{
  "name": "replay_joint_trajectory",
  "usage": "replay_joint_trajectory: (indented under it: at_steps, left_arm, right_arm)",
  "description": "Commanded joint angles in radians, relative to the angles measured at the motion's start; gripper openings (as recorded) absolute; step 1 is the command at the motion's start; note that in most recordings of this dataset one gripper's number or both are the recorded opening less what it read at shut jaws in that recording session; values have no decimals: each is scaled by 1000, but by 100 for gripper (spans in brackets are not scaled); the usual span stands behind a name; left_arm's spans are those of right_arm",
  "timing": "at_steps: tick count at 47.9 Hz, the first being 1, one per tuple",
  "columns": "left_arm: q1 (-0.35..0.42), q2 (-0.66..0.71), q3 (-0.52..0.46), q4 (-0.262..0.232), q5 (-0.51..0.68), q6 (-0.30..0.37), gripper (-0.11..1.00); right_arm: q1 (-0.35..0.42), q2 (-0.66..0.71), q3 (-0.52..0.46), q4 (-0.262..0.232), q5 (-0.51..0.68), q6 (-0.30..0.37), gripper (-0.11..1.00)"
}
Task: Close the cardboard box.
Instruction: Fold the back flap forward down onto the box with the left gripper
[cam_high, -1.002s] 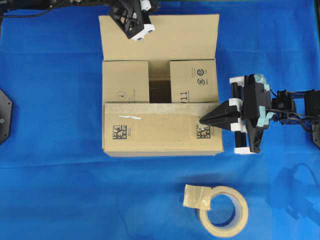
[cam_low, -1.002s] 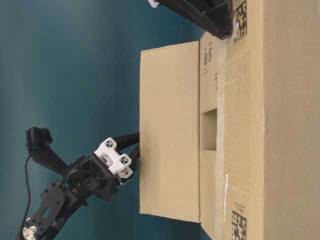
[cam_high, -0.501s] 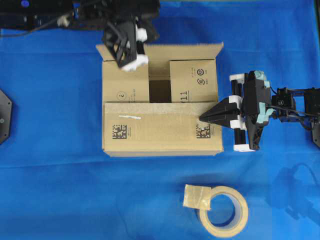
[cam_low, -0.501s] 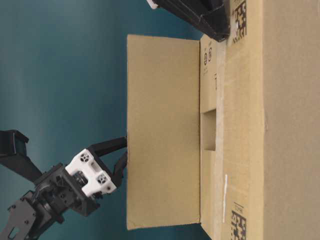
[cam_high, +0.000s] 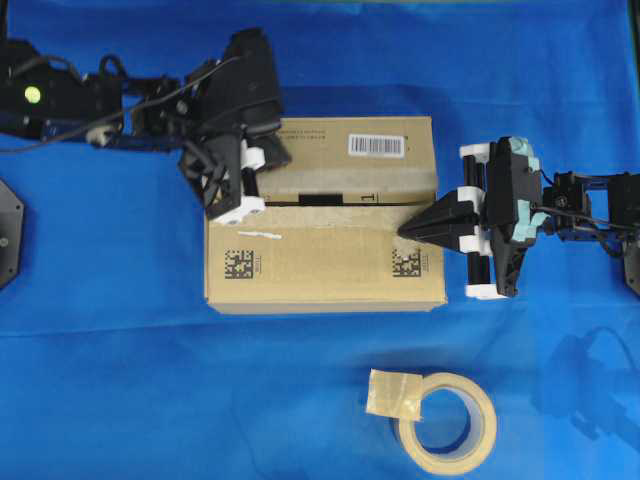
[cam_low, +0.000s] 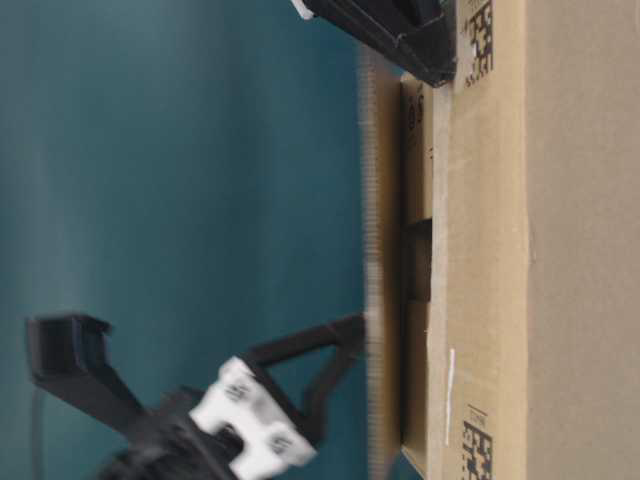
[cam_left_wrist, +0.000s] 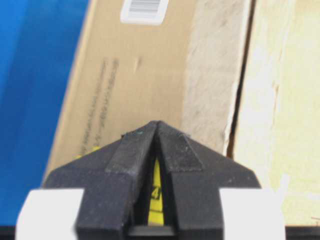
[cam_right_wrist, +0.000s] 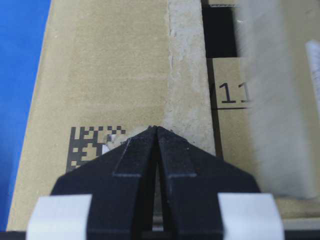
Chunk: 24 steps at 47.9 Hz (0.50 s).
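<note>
On blue cloth (cam_high: 120, 380), closed left claw (cam_high: 240, 205) and closed right claw (cam_high: 405, 233) press the cardboard box (cam_high: 325, 265) flaps.

You're looking at a table covered in blue cloth (cam_high: 120, 380). The cardboard box (cam_high: 320, 265) sits on it toward the middle. A roll of beige tape (cam_high: 447, 422) lies flat nearer the front edge, right of centre, well apart from the box, with a loose end folded over its left side.

"11" on cardboard box (cam_right_wrist: 115, 75) flap
</note>
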Motion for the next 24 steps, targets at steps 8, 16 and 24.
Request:
replay_joint_trajectory:
  at_steps: [8,16,24]
  left_arm:
    - [-20,-28,112,-2,-161,-72,0]
    - [-32,-48,155,-2,-199,-100,0]
    - [-34,-57,169,-2,-227,-100,0]
  right_arm:
    - [-28,-14,-17,-2,-23,-2,0]
    - [-57,-14,-14,-2,-23,-2,0]
    - [-80,-14,-5,-2,-23,-3,0]
